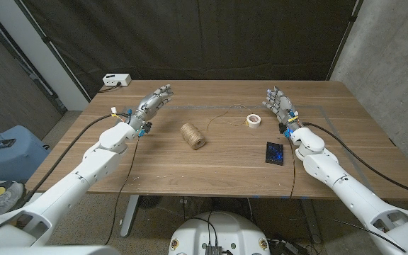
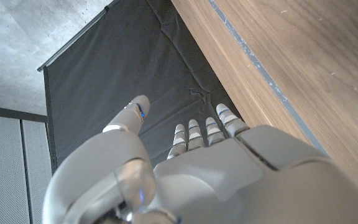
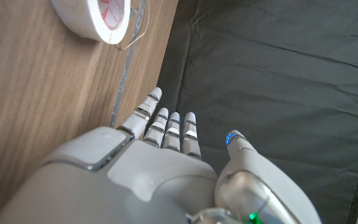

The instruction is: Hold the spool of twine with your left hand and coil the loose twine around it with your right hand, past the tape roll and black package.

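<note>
A spool of tan twine (image 1: pixel 193 135) lies on its side in the middle of the wooden table (image 1: pixel 154 166). A thin loose strand (image 1: pixel 227 115) runs from it toward the white tape roll (image 1: pixel 253 121) (image 3: pixel 94 17). The black package (image 1: pixel 275 153) lies flat near the front right. My left hand (image 1: pixel 154 101) (image 2: pixel 197 168) is held over the table's far left, fingers apart, holding nothing, well left of the spool. My right hand (image 1: pixel 278 104) (image 3: pixel 160 162) stands at the far right, just right of the tape roll, fingers straight and apart, holding nothing.
A white box with a cable (image 1: pixel 116 80) sits on the table's far left corner. A black curtain (image 1: pixel 190 35) hangs behind the table. A grey tape line (image 3: pixel 124 81) runs along the tabletop near the far edge. A blue bin (image 1: pixel 6 152) stands on the floor at left.
</note>
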You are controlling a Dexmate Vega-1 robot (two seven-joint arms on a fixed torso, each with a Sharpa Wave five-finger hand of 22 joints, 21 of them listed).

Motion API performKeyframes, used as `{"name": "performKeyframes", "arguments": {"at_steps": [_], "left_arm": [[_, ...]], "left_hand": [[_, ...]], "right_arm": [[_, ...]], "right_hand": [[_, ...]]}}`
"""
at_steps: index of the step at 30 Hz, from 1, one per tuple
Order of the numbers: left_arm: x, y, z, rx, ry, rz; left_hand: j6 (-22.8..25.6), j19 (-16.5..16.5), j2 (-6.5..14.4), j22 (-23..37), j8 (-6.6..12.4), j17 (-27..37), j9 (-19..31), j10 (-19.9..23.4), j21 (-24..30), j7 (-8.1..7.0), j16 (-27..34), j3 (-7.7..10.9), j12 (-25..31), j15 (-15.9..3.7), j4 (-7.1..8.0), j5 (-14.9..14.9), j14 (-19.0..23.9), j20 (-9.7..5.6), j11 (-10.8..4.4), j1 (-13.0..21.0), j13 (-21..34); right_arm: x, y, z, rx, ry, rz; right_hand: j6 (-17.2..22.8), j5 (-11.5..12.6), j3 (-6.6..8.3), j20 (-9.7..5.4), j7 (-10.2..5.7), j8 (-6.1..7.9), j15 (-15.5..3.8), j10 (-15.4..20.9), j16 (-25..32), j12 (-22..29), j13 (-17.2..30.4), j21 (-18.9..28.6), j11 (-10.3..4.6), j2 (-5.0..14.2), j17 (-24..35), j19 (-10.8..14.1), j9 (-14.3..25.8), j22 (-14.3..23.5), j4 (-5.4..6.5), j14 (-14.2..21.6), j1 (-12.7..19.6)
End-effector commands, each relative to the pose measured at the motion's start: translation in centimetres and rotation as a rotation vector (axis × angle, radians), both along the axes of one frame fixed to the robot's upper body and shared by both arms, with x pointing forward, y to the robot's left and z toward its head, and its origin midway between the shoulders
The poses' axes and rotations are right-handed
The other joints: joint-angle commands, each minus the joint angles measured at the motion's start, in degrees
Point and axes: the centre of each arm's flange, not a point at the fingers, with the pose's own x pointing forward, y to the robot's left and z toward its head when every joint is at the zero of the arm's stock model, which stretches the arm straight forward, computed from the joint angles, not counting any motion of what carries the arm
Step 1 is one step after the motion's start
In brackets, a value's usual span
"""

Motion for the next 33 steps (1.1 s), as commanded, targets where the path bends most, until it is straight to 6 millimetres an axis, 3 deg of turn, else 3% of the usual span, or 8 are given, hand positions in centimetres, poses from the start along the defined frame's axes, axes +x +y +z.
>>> {"name": "performKeyframes", "arguments": {"at_steps": [1, 7, 10, 15, 17, 33], "left_arm": [[-0.8, 1.3, 1.0, 0.117, -0.025, 0.000], [-0.7, 1.3, 1.9, 0.187, -0.047, -0.013], [-0.6, 1.2, 2.6, 0.237, -0.064, -0.012], [-0.4, 1.3, 4.2, 0.348, -0.103, -0.012], [-0.5, 1.3, 4.4, 0.363, -0.109, -0.010], [-0.3, 0.8, 6.3, 0.513, -0.141, -0.045]], "left_hand": [[1.00, 0.45, -0.34, 0.23, 0.46, 0.08, 0.11, 0.60, 0.06, -0.11, 0.07, 0.60, 0.02, -0.25, -0.35, 1.03, 0.16, -0.19, -0.41, 1.73, 0.22], [1.88, 1.24, -1.25, 0.18, 0.79, 0.15, 0.15, 2.02, 0.20, -0.34, 0.46, 1.45, 0.47, -0.73, -0.66, 2.90, 1.70, -0.57, -1.30, 5.13, 0.41], [2.69, 2.09, -2.27, 0.19, 1.03, 0.21, 0.18, 3.04, 0.38, -0.27, 0.68, 1.61, 0.79, -1.06, -0.70, 3.77, 2.89, -0.48, -1.14, 7.30, 0.58], [5.17, 4.35, -4.98, 0.32, 1.69, 0.42, 0.32, 5.97, 0.91, -0.72, 1.35, 1.40, 1.93, -2.39, -0.73, 5.07, 6.60, -1.04, -3.17, 12.99, 1.34], [5.88, 4.65, -5.53, 0.38, 1.87, 0.51, 0.37, 6.43, 0.96, -0.74, 1.48, 1.23, 2.14, -2.65, -0.66, 5.19, 7.38, -1.10, -2.96, 14.35, 1.58], [6.16, 4.87, -6.61, 0.55, 1.71, 0.74, 0.48, 6.59, 0.94, -0.66, 1.42, 0.41, 2.28, -2.92, -0.42, 5.41, 8.12, -1.03, -3.64, 17.58, 2.22]], "right_arm": [[0.1, -0.1, 0.0, 0.003, 0.003, -0.008], [0.2, 0.0, 0.0, 0.010, 0.002, -0.012], [0.1, 0.0, 0.0, 0.014, 0.000, -0.017], [0.1, -0.1, 0.0, 0.025, -0.004, -0.023], [0.1, -0.1, 0.0, 0.027, -0.005, -0.024], [-0.2, 0.0, -0.1, 0.043, -0.014, -0.042]], "right_hand": [[0.12, 0.16, 0.31, 0.48, -0.21, 0.22, -0.05, -0.13, 0.22, 0.11, 0.26, 0.36, -0.18, -0.19, 0.16, 0.18, 0.05, 0.23, 0.00, -0.13, 0.20], [-0.01, 0.15, 0.36, 0.52, -0.29, 0.19, 0.10, -0.24, 0.21, 0.09, 0.26, 0.37, -0.06, -0.21, 0.16, 0.17, 0.05, 0.24, -0.03, -0.20, 0.20], [-0.10, 0.15, 0.38, 0.57, -0.32, 0.16, 0.10, -0.28, 0.20, 0.09, 0.26, 0.38, 0.07, -0.22, 0.16, 0.17, 0.05, 0.24, -0.04, -0.24, 0.19], [-0.16, 0.14, 0.44, 0.64, -0.29, 0.17, 0.17, -0.41, 0.23, 0.07, 0.26, 0.38, -0.01, -0.24, 0.16, 0.15, 0.06, 0.24, -0.06, -0.25, 0.17], [-0.17, 0.14, 0.45, 0.65, -0.31, 0.17, 0.19, -0.52, 0.23, 0.04, 0.26, 0.38, 0.02, -0.24, 0.17, 0.13, 0.06, 0.24, -0.06, -0.27, 0.15], [-0.41, 0.11, 0.61, 0.87, -0.39, 0.14, 0.42, -1.11, 0.23, -0.07, 0.27, 0.39, 0.28, -0.28, 0.18, 0.05, 0.08, 0.26, -0.12, -0.45, 0.09]]}}
